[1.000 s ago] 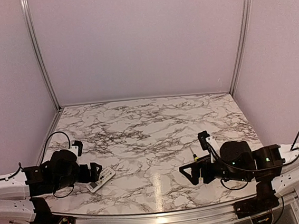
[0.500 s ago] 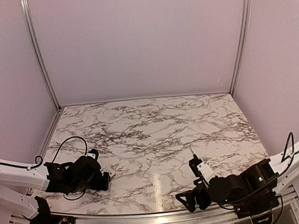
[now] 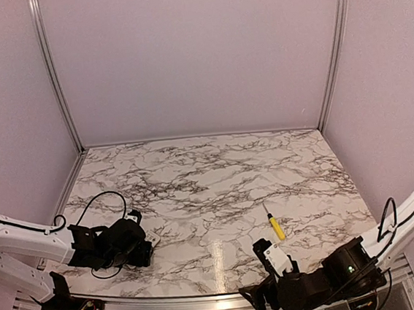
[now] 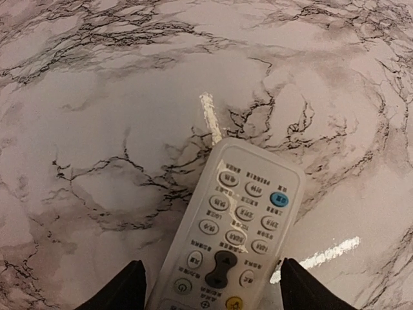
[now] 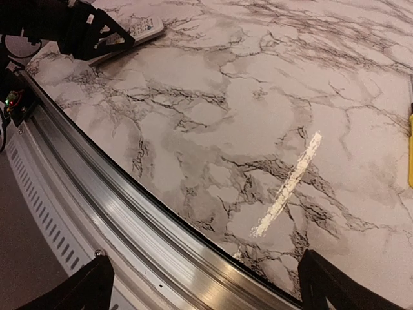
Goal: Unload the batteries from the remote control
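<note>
The remote control (image 4: 239,226) is straddled by the parted left pincer (image 4: 210,284); if clamped unevenly, it may be squirted toward 1 o'clock. The right pincer (image 5: 206,284) is parted and empty.

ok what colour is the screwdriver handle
Yellow. The screwdriver handle shows best in the top external view.

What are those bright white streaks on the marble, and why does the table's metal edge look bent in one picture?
Top external view: a pale streak of reflected light on the marble tabletop near its front edge. Left wrist view: two such streaks beside the remote control, which looks sharp. Right wrist view: another streak, and the metal rail bows from wide-angle lens distortion.
</note>
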Action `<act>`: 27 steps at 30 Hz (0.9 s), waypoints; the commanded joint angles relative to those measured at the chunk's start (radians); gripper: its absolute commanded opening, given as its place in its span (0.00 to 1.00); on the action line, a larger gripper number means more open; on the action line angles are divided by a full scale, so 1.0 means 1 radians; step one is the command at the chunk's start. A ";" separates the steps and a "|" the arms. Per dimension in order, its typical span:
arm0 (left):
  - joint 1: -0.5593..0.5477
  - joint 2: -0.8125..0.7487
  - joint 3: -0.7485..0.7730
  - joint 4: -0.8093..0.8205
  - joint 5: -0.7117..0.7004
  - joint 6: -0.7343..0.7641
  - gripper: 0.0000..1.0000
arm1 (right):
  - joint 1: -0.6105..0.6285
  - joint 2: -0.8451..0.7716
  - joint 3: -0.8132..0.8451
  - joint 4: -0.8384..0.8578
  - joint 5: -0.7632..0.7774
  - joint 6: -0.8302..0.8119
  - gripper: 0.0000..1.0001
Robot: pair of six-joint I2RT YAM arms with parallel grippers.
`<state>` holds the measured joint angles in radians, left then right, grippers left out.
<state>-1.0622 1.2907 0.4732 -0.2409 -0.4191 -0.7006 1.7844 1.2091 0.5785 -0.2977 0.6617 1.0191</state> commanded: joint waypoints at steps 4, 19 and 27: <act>-0.064 -0.001 -0.004 -0.012 -0.004 -0.042 0.79 | 0.079 0.081 0.083 -0.137 0.124 0.200 0.99; -0.183 0.113 0.034 0.016 -0.077 -0.084 0.44 | 0.131 0.103 0.040 -0.105 0.150 0.287 0.99; -0.190 0.063 0.030 0.053 -0.065 -0.037 0.33 | 0.128 -0.005 0.005 -0.051 0.177 0.195 0.99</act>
<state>-1.2438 1.3865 0.4931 -0.2230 -0.4862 -0.7704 1.9049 1.2602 0.5995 -0.3420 0.7273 1.1286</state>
